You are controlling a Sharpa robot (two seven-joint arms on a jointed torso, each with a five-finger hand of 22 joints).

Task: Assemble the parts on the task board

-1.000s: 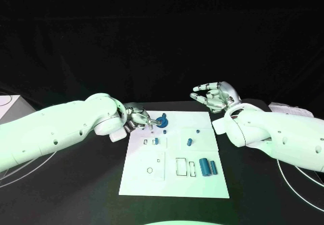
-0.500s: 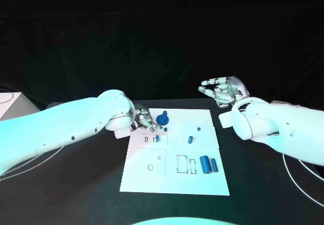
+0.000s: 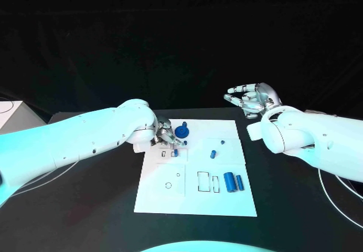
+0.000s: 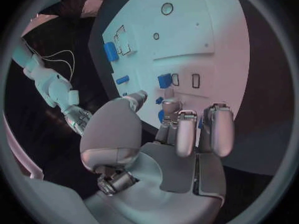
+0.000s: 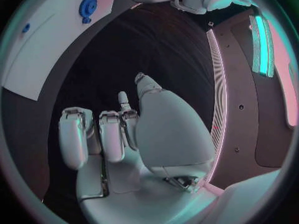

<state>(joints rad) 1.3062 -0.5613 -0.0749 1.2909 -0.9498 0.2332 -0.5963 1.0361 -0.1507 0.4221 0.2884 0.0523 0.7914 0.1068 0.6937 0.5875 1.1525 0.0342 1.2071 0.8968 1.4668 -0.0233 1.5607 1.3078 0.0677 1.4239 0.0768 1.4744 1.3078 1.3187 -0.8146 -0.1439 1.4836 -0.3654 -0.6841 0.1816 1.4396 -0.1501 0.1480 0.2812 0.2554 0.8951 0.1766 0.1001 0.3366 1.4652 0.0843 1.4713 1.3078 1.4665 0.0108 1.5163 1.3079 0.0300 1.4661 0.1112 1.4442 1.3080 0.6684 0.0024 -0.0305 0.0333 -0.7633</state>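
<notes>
The white task board (image 3: 198,197) lies in the middle of the black table. A blue gear (image 3: 182,132) stands near its far left corner. My left hand (image 3: 167,133) hovers right beside the gear, fingers curved over the board's edge with nothing pinched between them; the same hand (image 4: 168,134) has the gear in full view just past its fingers. A small blue block (image 3: 175,153), a short peg (image 3: 213,154) and two blue cylinders (image 3: 233,182) lie on the board. My right hand (image 3: 253,100) is raised beyond the board's far right corner, fingers apart and holding nothing.
Empty outlined slots (image 3: 203,181) and a ring mark (image 3: 168,185) sit on the board's near half. A white box (image 3: 9,113) stands at the far left of the table. Thin cables (image 3: 333,205) trail on the right side.
The whole picture has shifted slightly. My right hand has drifted a little outward. My left hand stays by the gear, its fingers slightly drawn back from it.
</notes>
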